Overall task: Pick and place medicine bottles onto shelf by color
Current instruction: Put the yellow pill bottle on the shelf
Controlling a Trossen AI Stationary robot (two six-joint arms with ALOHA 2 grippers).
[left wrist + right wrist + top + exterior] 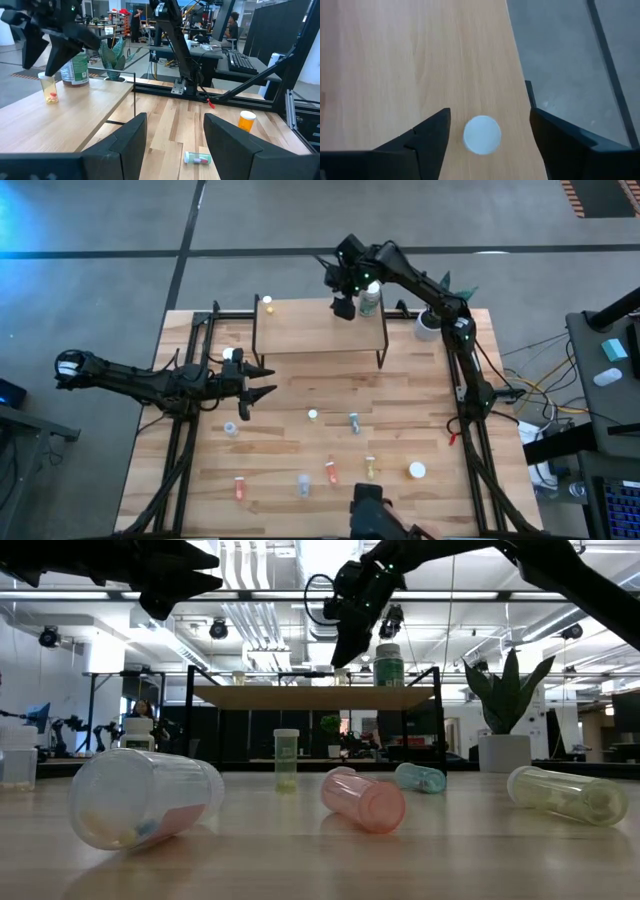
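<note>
The shelf point(320, 332) stands at the table's far side. Its board point(420, 60) carries a small clear vial with a white cap point(482, 135), upright, also seen in the left wrist view point(49, 90). My right gripper point(489, 114) hovers just above it, open, one finger on each side of the cap and apart from it. Beside the vial stands a larger green-labelled bottle point(370, 300), and a small yellow bottle point(267, 305) stands at the shelf's left end. My left gripper point(258, 383) waits open and level at the table's left, in front of the shelf.
Several small bottles lie or stand across the near half of the table, among them an orange one point(332, 472), a bluish one point(353, 422) and a white cap point(417, 470). A white pot with a green plant point(428, 325) stands right of the shelf.
</note>
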